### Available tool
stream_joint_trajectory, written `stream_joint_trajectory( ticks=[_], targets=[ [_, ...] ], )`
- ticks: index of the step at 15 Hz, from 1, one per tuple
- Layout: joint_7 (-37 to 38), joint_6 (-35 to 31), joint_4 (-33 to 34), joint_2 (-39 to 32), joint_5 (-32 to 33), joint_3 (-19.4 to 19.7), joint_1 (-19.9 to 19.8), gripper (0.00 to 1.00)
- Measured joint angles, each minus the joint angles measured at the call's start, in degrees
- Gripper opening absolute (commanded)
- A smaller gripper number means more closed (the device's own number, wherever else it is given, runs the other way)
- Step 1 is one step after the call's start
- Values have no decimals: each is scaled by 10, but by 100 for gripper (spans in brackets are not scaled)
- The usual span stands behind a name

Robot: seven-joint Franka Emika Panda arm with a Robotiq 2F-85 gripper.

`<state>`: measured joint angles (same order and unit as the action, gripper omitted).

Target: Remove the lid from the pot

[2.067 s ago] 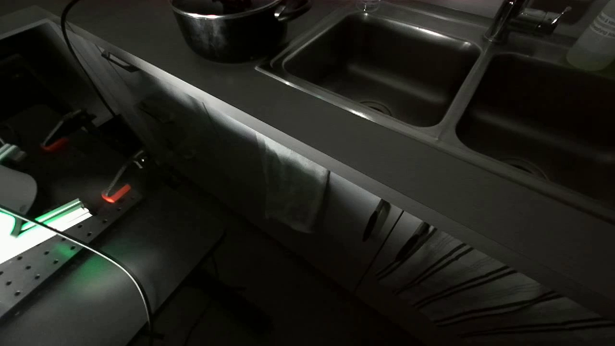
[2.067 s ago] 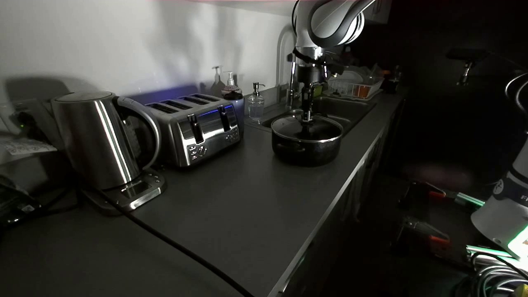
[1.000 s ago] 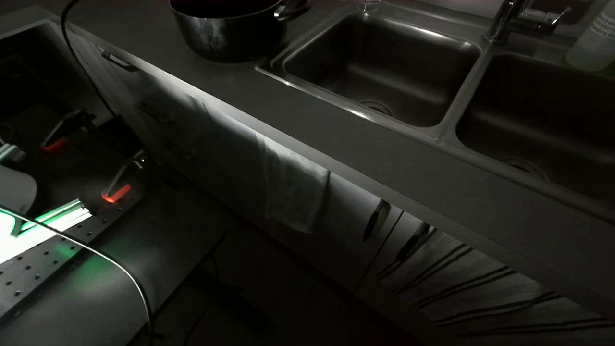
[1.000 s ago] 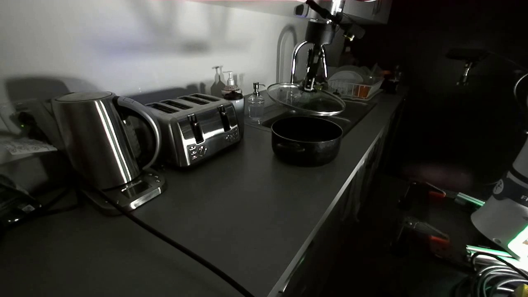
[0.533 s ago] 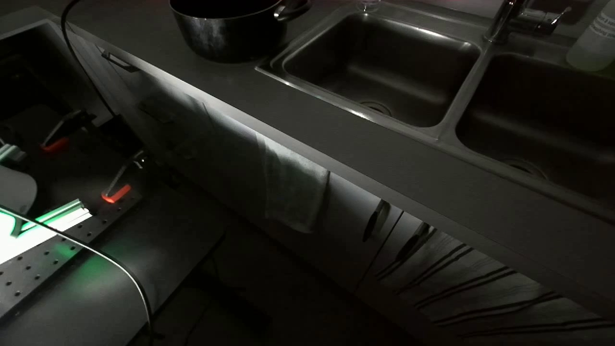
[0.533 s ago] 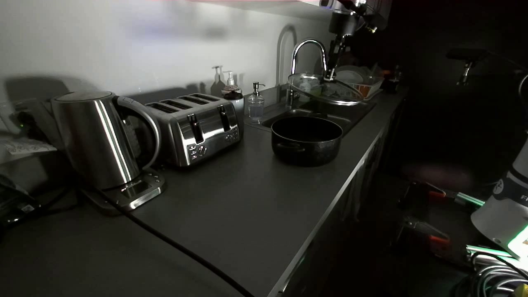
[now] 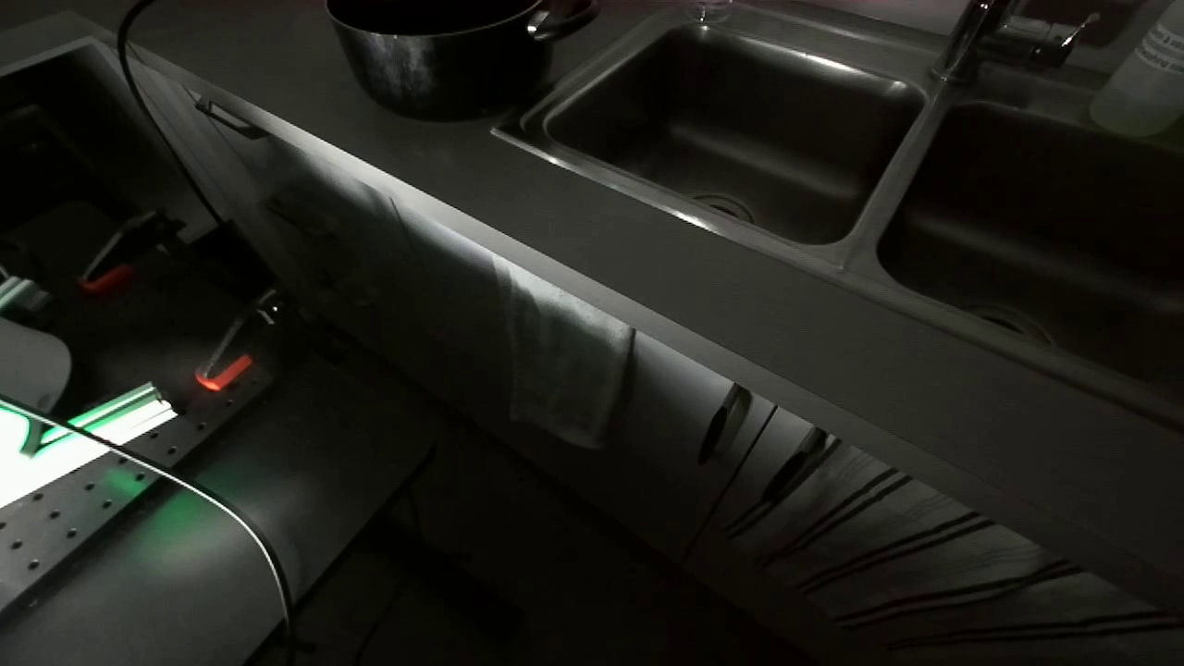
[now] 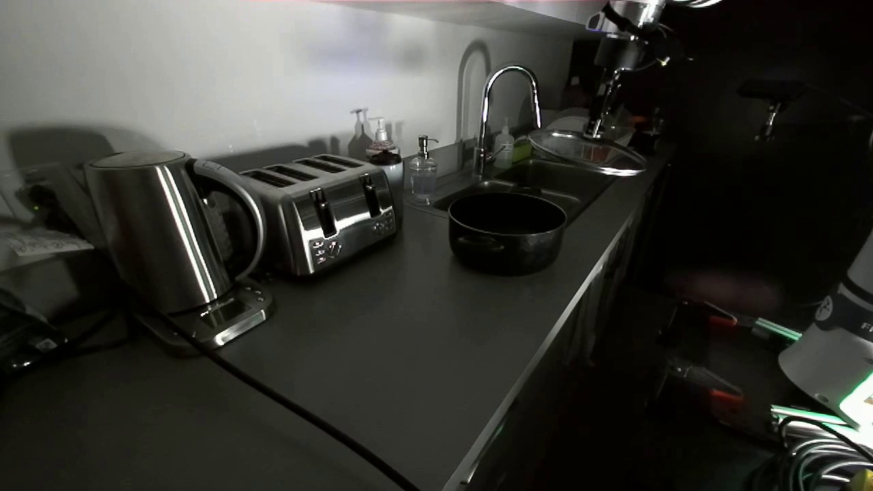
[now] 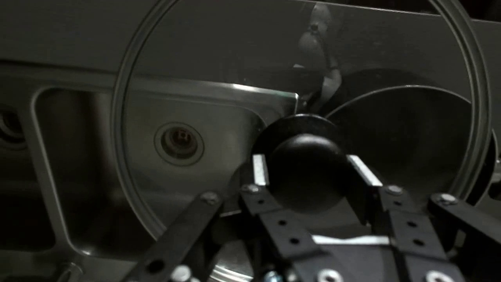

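Light low, uneven. Pale wall (image 8: 204,68) best lit; dark shadows (image 8: 58,144) on it. Cabinet (image 8: 539,8) overhead. Grey worktop (image 8: 375,341) runs along the wall, double sink (image 7: 895,185) set in; beyond its far end, too dark to read. In an exterior view: pale doors (image 7: 666,435) below, near-black floor (image 7: 601,592), green-fringed white glare (image 7: 65,453) at left edge.

Dim throughout, mostly grey. In an exterior view, the wall (image 8: 273,75) is broadly lit, and the shadow of the faucet (image 8: 485,112) falls across it; the kettle (image 8: 153,232) carries hard vertical glare. In an exterior view, a metal bar (image 7: 65,453) burns out to white (green at its fringes). In the wrist view, a soft, pale reflection crosses the lid (image 9: 305,172).
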<state>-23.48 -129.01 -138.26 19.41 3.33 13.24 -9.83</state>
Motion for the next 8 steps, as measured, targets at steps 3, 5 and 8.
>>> stream_joint_trajectory(
  ticks=[3, 5, 8],
  targets=[
    [8, 1, -8, -6, -2, 30, -24, 25],
    [13, 2, -8, -18, -8, 51, -37, 25],
    [15, 0, -2, -53, -27, 78, -51, 25]
  ],
)
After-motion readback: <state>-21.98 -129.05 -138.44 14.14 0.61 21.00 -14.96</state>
